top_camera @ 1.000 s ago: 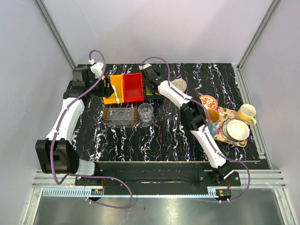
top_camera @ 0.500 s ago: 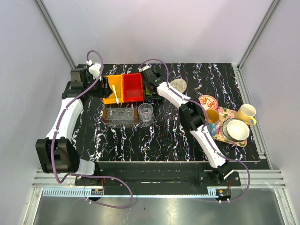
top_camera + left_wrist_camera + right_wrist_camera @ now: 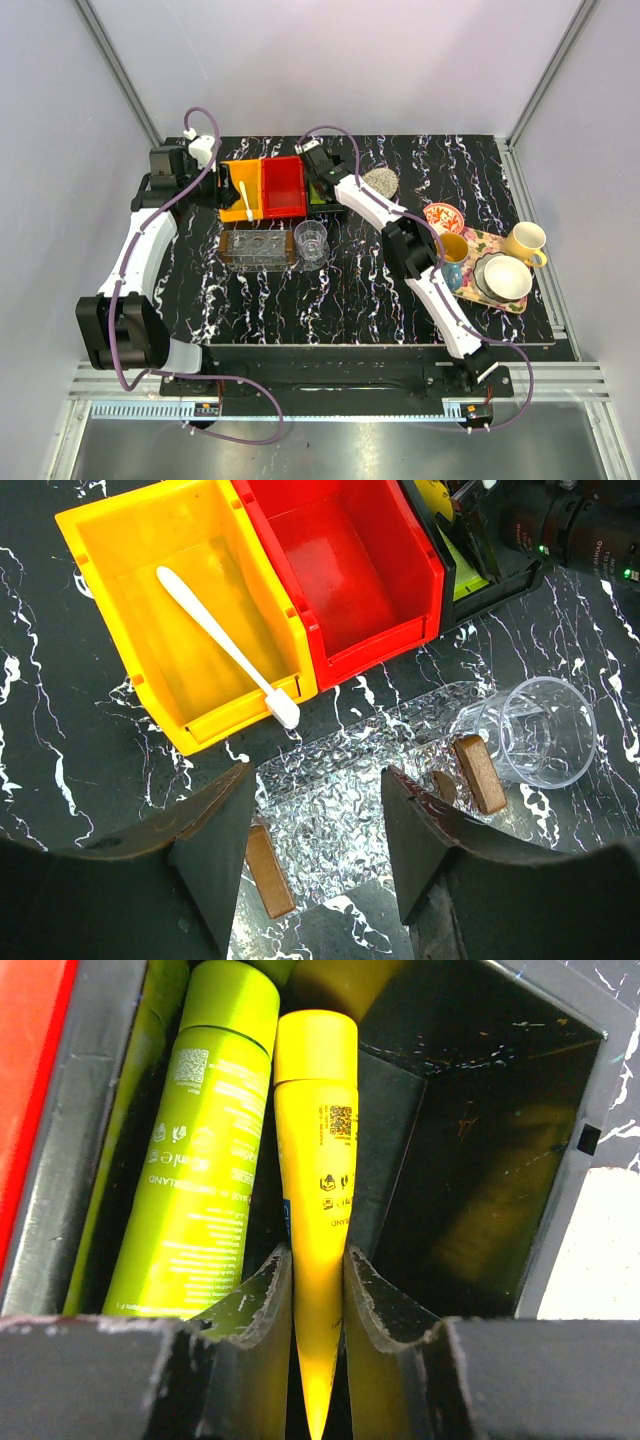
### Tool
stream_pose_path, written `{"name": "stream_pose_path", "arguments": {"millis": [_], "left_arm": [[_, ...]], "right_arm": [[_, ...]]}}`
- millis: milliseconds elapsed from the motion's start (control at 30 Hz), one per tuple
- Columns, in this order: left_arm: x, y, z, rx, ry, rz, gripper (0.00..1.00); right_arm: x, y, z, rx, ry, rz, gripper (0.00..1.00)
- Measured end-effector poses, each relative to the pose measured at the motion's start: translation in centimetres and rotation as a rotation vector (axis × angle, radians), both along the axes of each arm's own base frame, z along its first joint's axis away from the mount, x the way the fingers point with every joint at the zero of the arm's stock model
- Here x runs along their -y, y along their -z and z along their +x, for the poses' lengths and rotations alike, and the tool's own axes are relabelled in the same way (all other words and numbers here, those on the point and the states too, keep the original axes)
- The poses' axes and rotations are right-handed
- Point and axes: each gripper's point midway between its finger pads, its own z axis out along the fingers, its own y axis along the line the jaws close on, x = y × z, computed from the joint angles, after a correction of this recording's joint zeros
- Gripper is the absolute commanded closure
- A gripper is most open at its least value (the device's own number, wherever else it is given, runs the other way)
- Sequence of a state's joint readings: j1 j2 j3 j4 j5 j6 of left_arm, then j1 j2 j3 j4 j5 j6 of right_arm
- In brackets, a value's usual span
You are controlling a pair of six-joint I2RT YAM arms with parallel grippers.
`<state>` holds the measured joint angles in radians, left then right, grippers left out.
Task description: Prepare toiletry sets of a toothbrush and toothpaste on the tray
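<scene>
The white toothbrush point(image 3: 222, 644) lies slantwise in the yellow bin point(image 3: 110, 540); it also shows in the top view point(image 3: 244, 198). My left gripper point(image 3: 318, 776) is open and empty, hovering over the yellow bin's left edge, facing the clear textured tray; it shows in the top view point(image 3: 218, 188). My right gripper point(image 3: 316, 1265) is down in the black bin point(image 3: 470, 1110) and shut on the tail of the yellow toothpaste tube point(image 3: 316, 1140). The light green tube point(image 3: 195, 1160) lies beside it on the left. The top view shows the right gripper point(image 3: 320, 186) at the black bin point(image 3: 332, 204).
An empty red bin point(image 3: 340, 570) stands between the yellow and black bins. A clear plastic cup point(image 3: 535, 730) lies at the tray's right end. At the right, a floral tray point(image 3: 520, 300) carries a yellow mug point(image 3: 525, 243) and a white bowl point(image 3: 503, 278). A grey speckled lump point(image 3: 382, 180) lies behind the right arm.
My left gripper has drawn slightly back to the left. My right gripper has closed at the black bin. Little differs over the last half second.
</scene>
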<state>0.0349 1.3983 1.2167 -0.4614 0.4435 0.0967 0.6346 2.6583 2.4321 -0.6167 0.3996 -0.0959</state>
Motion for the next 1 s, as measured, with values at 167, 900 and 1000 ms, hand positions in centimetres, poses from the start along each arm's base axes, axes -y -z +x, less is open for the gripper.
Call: {"name": "stream_pose_path", "arguments": {"millis": [167, 900, 1000], "left_arm": [[0.0, 0.2, 0.0, -0.007, 0.003, -0.003, 0.43], [0.0, 0.7, 0.1, -0.02, 0.006, -0.008, 0.43], [0.1, 0.7, 0.1, -0.022, 0.009, -0.01, 0.43]], "right_arm": [[0.1, 0.0, -0.1, -0.004, -0.003, -0.006, 0.8], [0.2, -1.4, -0.2, 0.002, -0.014, -0.015, 0.85], [0.2, -2.3, -0.2, 0.011, -0.014, -0.01, 0.86]]}}
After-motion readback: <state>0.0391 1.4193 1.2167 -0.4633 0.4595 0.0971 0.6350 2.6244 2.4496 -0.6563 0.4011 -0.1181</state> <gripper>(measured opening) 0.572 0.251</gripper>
